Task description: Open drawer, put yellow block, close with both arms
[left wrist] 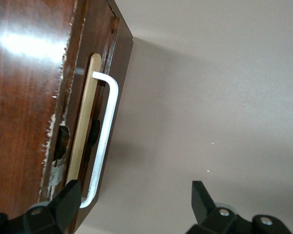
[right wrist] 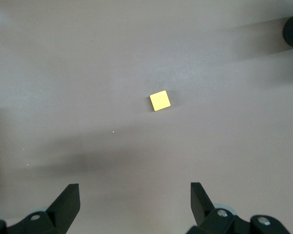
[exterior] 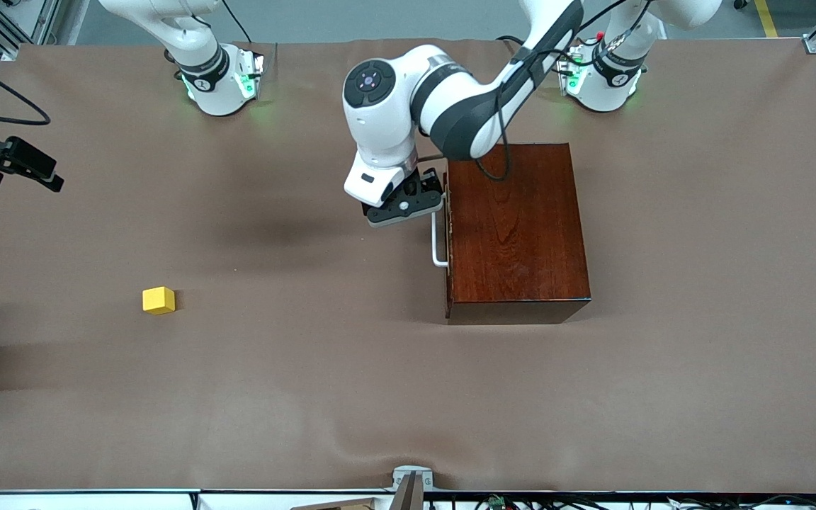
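White handle (left wrist: pixel 103 136) sits just beside the open left end effector (left wrist: pixel 132 207).

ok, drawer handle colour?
White: the handle is a plain bar on the dark reddish-brown drawer front, clearest in the left wrist view.

The right arm (exterior: pixel 195 42) is cut off by the front view's left edge, but its gripper is seen there. One end of the handle (exterior: pixel 438 241) is covered by the left gripper (exterior: pixel 408 202). The drawer (left wrist: pixel 95 126) front is cropped in the left wrist view.
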Motion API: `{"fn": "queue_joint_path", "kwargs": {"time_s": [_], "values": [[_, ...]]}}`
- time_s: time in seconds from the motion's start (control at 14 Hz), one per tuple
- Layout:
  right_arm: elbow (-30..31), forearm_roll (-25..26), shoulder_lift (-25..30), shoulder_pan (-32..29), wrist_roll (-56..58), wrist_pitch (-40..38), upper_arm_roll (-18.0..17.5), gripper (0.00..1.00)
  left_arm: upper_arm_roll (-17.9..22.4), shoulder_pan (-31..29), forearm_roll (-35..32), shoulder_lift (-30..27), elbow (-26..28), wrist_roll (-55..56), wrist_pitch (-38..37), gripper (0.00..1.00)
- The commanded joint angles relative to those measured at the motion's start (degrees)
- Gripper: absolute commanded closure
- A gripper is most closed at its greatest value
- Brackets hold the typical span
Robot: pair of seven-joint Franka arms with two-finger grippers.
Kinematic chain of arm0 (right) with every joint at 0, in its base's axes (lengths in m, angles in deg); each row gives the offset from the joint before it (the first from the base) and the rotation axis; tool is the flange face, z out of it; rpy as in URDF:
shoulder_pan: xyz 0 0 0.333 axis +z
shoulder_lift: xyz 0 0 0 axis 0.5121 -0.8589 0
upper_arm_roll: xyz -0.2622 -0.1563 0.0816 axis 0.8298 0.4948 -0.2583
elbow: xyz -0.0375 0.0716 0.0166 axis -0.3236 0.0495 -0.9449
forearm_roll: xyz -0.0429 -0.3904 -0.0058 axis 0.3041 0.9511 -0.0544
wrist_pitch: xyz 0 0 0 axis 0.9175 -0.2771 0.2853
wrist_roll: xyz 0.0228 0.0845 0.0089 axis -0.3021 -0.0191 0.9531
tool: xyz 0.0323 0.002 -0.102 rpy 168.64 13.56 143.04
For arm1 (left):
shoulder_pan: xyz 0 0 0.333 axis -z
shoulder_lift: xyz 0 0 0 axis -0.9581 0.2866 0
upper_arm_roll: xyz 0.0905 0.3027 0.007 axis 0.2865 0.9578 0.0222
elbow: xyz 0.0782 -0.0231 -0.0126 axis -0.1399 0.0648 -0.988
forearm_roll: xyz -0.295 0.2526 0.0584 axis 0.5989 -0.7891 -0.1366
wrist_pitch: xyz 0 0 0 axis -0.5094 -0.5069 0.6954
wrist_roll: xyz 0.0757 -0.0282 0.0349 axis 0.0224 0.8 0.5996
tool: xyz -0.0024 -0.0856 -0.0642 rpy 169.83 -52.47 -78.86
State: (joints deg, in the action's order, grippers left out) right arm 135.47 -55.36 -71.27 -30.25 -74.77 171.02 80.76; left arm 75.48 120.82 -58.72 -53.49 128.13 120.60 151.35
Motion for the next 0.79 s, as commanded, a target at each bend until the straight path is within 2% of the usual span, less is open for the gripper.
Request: {"fn": "queue_joint_path", "kwargs": {"time_s": [0.0, 0.29, 0.71], "values": [[0.1, -0.1, 0.4, 0.4, -0.5, -0.3, 0.1, 0.00, 0.4, 0.9, -1.9, 2.2, -1.9, -0.8, -0.6, 0.00], [0.1, -0.1, 0.3, 0.4, -0.5, -0.3, 0.0, 0.00, 0.4, 0.7, -1.9, 3.2, -1.9, -6.7, -0.9, 0.00], [0.1, -0.1, 0.3, 0.5, -0.5, -0.3, 0.0, 0.00, 0.4, 0.3, -1.9, 4.5, -1.8, -7.4, -3.2, 0.00]]}}
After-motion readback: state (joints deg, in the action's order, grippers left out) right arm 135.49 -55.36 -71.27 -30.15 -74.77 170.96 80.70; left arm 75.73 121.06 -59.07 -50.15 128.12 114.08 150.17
